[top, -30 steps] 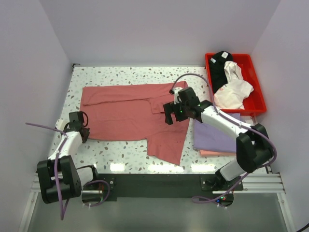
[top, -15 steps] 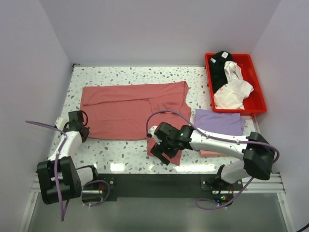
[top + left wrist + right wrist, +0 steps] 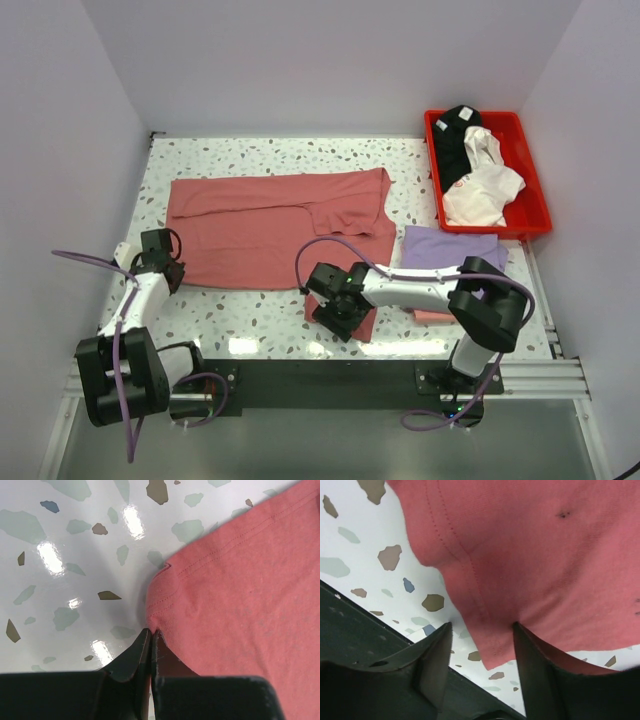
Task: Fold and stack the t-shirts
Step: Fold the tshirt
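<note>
A dusty red t-shirt (image 3: 250, 225) lies spread across the speckled table, with one flap reaching toward the near edge. My left gripper (image 3: 166, 268) is shut on its near left corner, and the left wrist view shows the hem (image 3: 165, 605) pinched at the fingertips (image 3: 151, 630). My right gripper (image 3: 343, 310) is open low over the near flap. In the right wrist view its jaws (image 3: 482, 630) straddle the flap's corner (image 3: 495, 645) with the right fingertip pressing into the cloth. A folded lavender t-shirt (image 3: 455, 250) rests on a pale pink one (image 3: 432, 317) at the right.
A red tray (image 3: 526, 227) at the back right holds a black t-shirt (image 3: 455, 140) and a white one (image 3: 480, 185). The dark base rail (image 3: 350, 635) runs just beyond the table's near edge, close to the right fingers. Walls enclose three sides.
My right arm swung from the shirt's right side down to the flap's near corner, and its jaws have narrowed. The left gripper has stayed shut on its corner.
</note>
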You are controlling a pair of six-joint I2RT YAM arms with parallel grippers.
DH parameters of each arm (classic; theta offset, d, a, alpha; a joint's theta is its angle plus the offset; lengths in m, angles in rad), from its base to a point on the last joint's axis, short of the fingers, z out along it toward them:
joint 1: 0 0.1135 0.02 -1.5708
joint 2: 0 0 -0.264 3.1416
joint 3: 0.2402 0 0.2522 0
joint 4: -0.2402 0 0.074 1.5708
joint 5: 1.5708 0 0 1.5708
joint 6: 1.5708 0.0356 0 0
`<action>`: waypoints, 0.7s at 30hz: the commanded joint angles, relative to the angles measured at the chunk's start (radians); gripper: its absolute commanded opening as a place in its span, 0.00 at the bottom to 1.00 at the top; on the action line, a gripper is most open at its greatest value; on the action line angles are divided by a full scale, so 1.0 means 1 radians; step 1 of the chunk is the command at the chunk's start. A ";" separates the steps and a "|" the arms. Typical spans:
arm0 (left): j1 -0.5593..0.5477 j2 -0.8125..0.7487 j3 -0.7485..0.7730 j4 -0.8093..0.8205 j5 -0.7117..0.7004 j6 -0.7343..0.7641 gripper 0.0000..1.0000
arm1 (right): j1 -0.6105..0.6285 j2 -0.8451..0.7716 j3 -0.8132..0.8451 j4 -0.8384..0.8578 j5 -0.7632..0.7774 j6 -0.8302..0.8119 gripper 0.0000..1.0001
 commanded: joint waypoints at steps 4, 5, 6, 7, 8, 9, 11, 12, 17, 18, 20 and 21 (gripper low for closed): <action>0.011 -0.024 0.017 -0.005 -0.025 -0.008 0.00 | 0.003 0.019 -0.019 -0.006 0.027 0.094 0.37; 0.011 -0.027 0.016 -0.011 -0.026 -0.011 0.00 | 0.001 0.014 -0.026 -0.010 0.028 0.112 0.33; 0.013 -0.036 0.008 -0.021 -0.029 -0.022 0.00 | 0.004 0.006 -0.035 -0.014 0.033 0.123 0.24; 0.013 -0.041 0.003 -0.025 -0.034 -0.027 0.00 | 0.007 -0.001 -0.044 -0.031 0.036 0.129 0.20; 0.011 -0.051 0.000 -0.034 -0.039 -0.034 0.00 | 0.011 -0.018 -0.047 -0.043 0.036 0.137 0.17; 0.014 -0.059 -0.004 -0.056 -0.045 -0.048 0.00 | 0.014 -0.030 -0.050 -0.056 0.038 0.143 0.13; 0.013 -0.083 -0.010 -0.076 -0.060 -0.073 0.00 | 0.029 -0.076 -0.065 -0.080 0.012 0.151 0.09; 0.013 -0.091 -0.018 -0.103 -0.068 -0.083 0.00 | 0.038 -0.090 -0.072 -0.082 -0.010 0.156 0.07; 0.013 -0.166 -0.026 -0.169 -0.095 -0.119 0.00 | 0.084 -0.173 -0.090 -0.091 -0.128 0.163 0.00; 0.014 -0.179 -0.027 -0.194 -0.101 -0.123 0.00 | 0.087 -0.199 -0.092 -0.089 -0.151 0.163 0.00; 0.013 -0.215 -0.026 -0.217 -0.120 -0.126 0.00 | 0.086 -0.216 -0.084 -0.106 -0.153 0.156 0.00; 0.013 -0.228 -0.023 -0.219 -0.123 -0.125 0.00 | 0.086 -0.222 -0.075 -0.114 -0.151 0.156 0.00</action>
